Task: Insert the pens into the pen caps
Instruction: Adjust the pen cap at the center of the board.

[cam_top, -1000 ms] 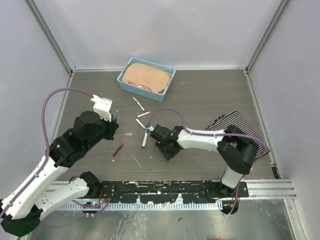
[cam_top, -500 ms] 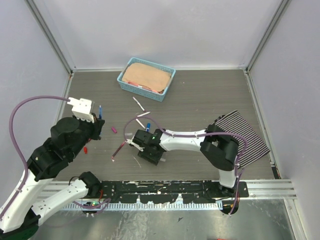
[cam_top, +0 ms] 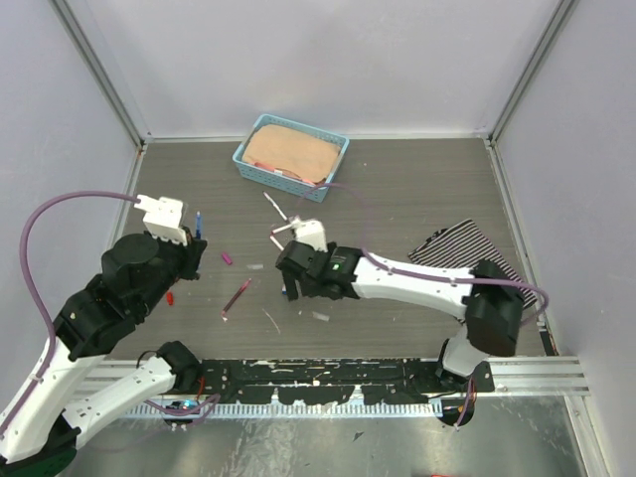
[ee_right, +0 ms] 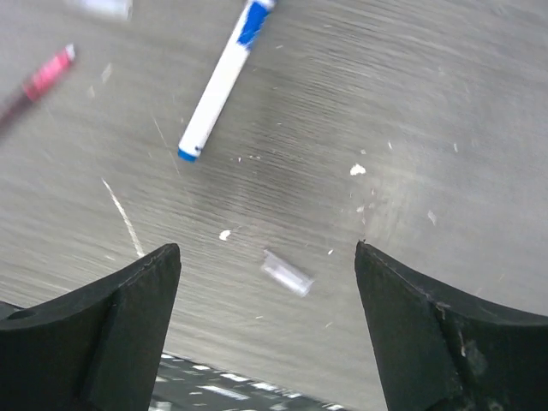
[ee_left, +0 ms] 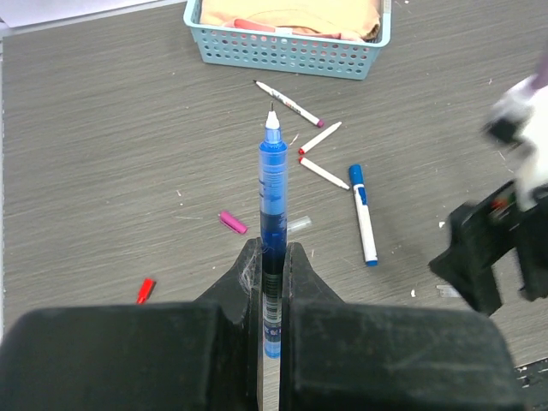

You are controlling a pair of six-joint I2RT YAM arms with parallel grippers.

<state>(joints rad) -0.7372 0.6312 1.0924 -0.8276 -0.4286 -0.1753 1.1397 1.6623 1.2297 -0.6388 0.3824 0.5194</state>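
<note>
Since the frame half a second back, my right gripper has spread its jaws wide. Its arm has swung rightward in the overhead view, away from the maroon pen, and now sits just left of centre. Both dark fingers frame bare table in the right wrist view and hold nothing. A small clear cap lies on the wood between them, touching neither. A white pen with blue cap lies slantwise in the upper left of that view, apart from the fingers.

Over the same half second my left gripper has not shifted; it sits at the left-centre of the overhead view. Its jaws are clamped on a blue pen, which runs up the middle of the left wrist view with its fine bare tip pointing toward the top of the frame.

On the table beyond it, a magenta cap lies just left of the barrel in the picture and a red cap at lower left. A thin pen with a magenta end and two short white pens lie in the upper middle, below the blue basket at the top edge. A striped cloth lies at the right of the overhead view.
</note>
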